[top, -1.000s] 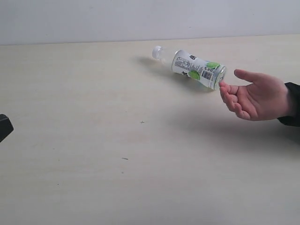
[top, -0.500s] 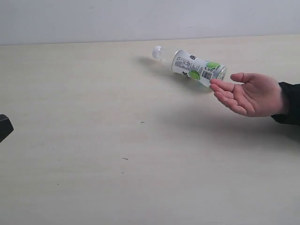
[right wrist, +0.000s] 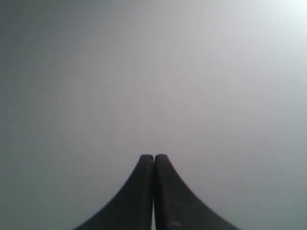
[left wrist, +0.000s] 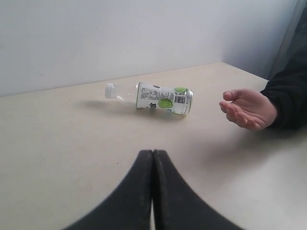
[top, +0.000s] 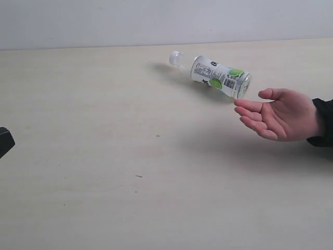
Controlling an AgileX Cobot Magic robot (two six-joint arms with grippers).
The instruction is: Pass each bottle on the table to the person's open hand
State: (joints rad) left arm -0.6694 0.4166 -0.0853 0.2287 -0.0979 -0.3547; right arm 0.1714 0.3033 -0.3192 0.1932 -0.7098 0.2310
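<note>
One white-capped bottle (top: 214, 75) with a white, green-accented label lies on its side on the pale table (top: 104, 156), cap toward the far wall; the left wrist view also catches this bottle (left wrist: 160, 97). The person's open hand (top: 278, 121) hovers palm-up just right of the bottle's base, and the left wrist view shows the hand (left wrist: 248, 109) too. My left gripper (left wrist: 153, 152) is shut and empty, well short of the bottle. A dark bit of the left arm (top: 4, 140) shows at the left edge. My right gripper (right wrist: 154, 156) is shut, facing a blank grey surface. The other bottles are out of view.
A white wall (top: 156, 21) runs behind the table's far edge. The person's dark sleeve (top: 323, 122) enters from the right edge. A few tiny dark specks (top: 157, 136) dot the tabletop.
The person's hand has shifted slightly right and down, away from the bottle's base, after reaching toward it half a second ago. The bottle and my left arm have not moved; my right arm has risen and turned.
</note>
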